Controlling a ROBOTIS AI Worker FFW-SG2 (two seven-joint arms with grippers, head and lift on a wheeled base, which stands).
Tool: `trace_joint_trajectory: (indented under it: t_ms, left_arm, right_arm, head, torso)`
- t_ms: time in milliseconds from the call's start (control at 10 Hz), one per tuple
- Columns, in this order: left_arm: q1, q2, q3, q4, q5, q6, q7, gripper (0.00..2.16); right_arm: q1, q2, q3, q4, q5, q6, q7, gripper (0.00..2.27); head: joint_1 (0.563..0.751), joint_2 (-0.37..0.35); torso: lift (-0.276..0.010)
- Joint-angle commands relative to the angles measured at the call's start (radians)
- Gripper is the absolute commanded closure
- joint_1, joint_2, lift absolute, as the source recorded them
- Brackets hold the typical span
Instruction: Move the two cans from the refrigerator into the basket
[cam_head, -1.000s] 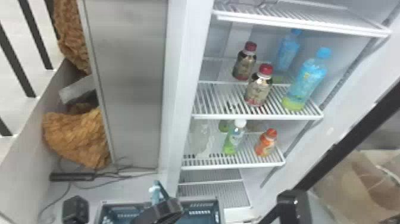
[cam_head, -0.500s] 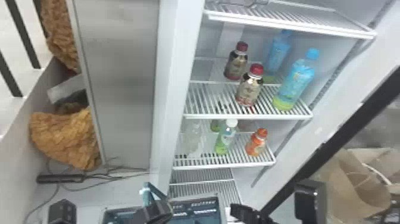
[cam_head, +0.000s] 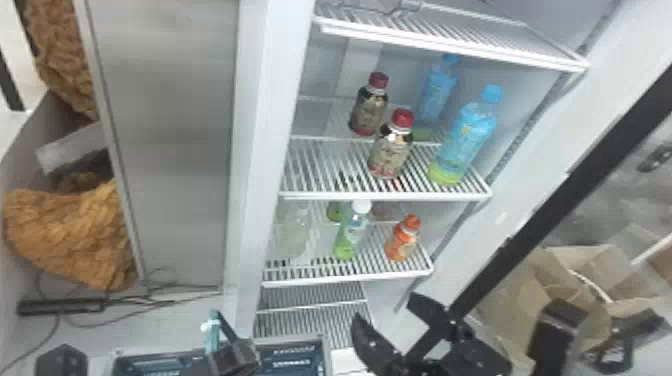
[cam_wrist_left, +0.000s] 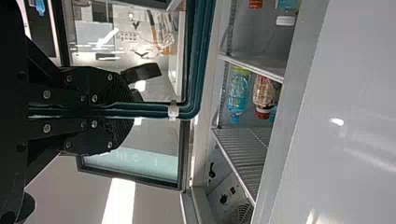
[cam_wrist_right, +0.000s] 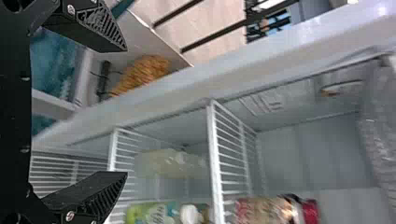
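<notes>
When going into the fridge (cam_head: 272, 100), steady the basket (cam_head: 327, 356) with the left gripper (cam_head: 235, 356), clamped onto it. Keep the open right gripper (cam_head: 385, 307) level and aim for the two red-capped bottles (cam_head: 391, 152) (cam_head: 369, 111) shelved inside (probably the "cans"), front one first.

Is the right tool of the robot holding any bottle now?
No, the right tool is open, with its two fingers wide apart and nothing gripped between them.

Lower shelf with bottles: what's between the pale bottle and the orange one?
The white-capped green bottle, in the head view, between the pale bottle and the orange bottle. Something green behind; can't tell what.
</notes>
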Motion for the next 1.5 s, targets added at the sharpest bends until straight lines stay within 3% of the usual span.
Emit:
trace_joint_trajectory:
  t_ms: [0, 300, 500, 1000, 1400]
  left_arm:
    - [0.007, -0.002, 0.006, 0.000, -0.004, 0.000, 0.000, 1.19]
    - [0.007, -0.002, 0.008, 0.000, -0.004, 0.000, 0.000, 1.19]
    - [0.005, -0.003, 0.004, 0.000, -0.004, 0.000, 0.000, 1.19]
    - [0.007, -0.005, 0.006, 0.000, -0.004, 0.000, 0.000, 1.19]
    - [0.005, -0.005, 0.002, 0.000, -0.004, 0.000, 0.000, 1.19]
  right_arm:
    - [0.023, 0.014, -0.025, 0.039, 0.001, -0.097, 0.012, 0.11]
    - [0.067, 0.024, -0.041, 0.191, -0.037, -0.369, 0.029, 0.11]
    - [0.089, 0.062, -0.057, 0.275, -0.049, -0.514, 0.029, 0.11]
    - [0.175, 0.083, -0.069, 0.233, 0.016, -0.566, 0.028, 0.10]
    - [0.175, 0.090, -0.071, 0.238, 0.030, -0.566, 0.026, 0.11]
  head:
    - [0.695, -0.350]
    - [0.695, -0.350]
    - [0.695, -0.350]
    - [0.695, -0.350]
    - [0.695, -0.350]
  torso:
    - [-0.031]
    - [-0.031]
    - [-0.031]
    - [-0.031]
    - [-0.031]
